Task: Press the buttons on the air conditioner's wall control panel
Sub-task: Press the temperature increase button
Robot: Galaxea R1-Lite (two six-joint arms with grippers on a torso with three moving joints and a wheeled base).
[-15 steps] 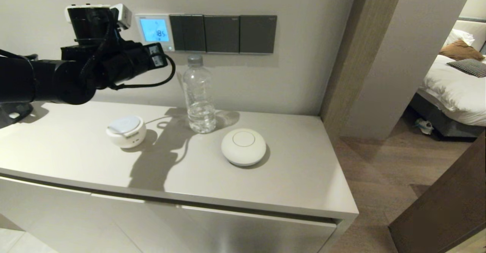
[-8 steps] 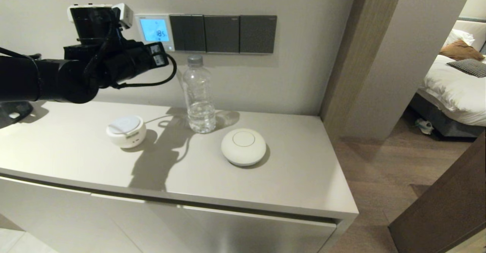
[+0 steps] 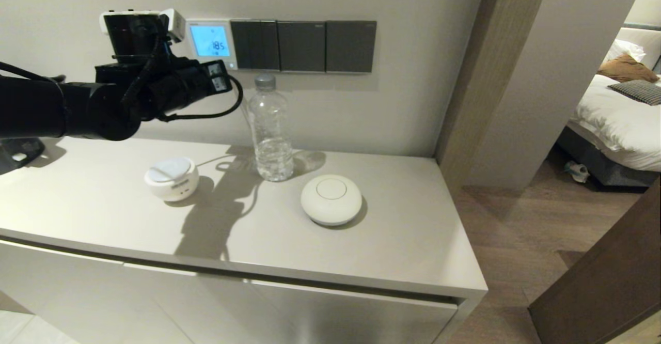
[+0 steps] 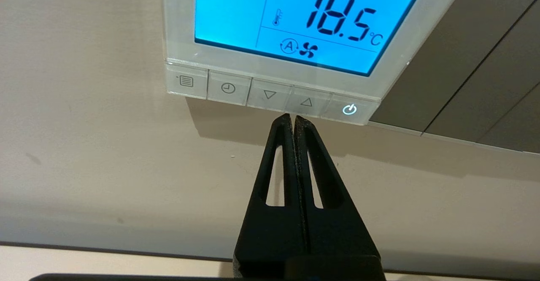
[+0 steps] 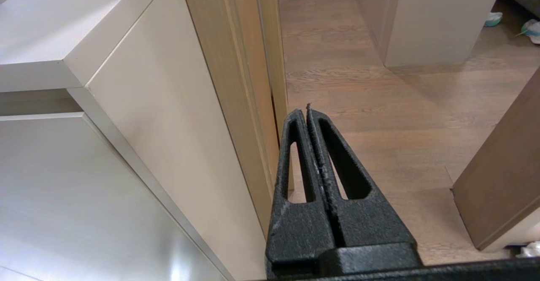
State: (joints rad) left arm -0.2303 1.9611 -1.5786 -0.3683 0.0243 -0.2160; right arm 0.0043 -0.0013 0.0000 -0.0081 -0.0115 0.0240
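While the air conditioner's wall control panel [image 4: 295,32] glows blue at 18.5 on the wall, the left gripper [image 4: 293,118] sits just under its buttons [image 4: 270,94], fingers pinched together on nothing. Down on the counter [image 3: 413,240] a plastic bottle [image 3: 269,127] holds a bit of water. Right gripper [image 5: 306,110] hangs low beside the cabinet, closed too and empty.

White air conditioner's wall control panel [image 4: 177,28] with blue-lit screen [image 4: 236,15], black digits [image 4: 337,17], beside dark grey switch plates [image 3: 302,46].

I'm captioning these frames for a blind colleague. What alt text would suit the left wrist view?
The left end effector, its fingers pressed shut, points at the row of buttons along the lower edge of the white air conditioner's wall control panel, its tip just short of the down-arrow and up-arrow keys. The screen glows blue, reading 18.5 °C above a fan symbol.
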